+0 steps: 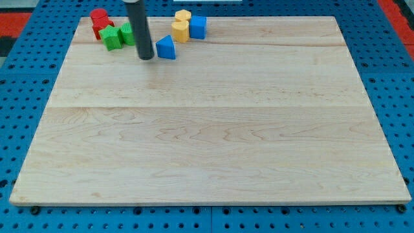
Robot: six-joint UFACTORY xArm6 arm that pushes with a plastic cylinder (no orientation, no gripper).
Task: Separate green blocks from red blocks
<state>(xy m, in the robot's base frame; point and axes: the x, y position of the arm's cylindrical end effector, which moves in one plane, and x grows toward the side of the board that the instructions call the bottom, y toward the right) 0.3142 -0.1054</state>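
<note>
Two red blocks (100, 22) sit at the board's top left corner, their shapes hard to make out. A green block (111, 37) touches them on the lower right, and a second green block (127, 33) lies next to it, partly hidden behind the rod. My tip (146, 57) rests on the board just below and right of the green blocks, close to the left of a blue triangular block (167, 48).
Two yellow blocks (181, 24) and a blue cube (198, 26) sit together at the top, right of the rod. The wooden board (207, 142) lies on a blue pegboard table.
</note>
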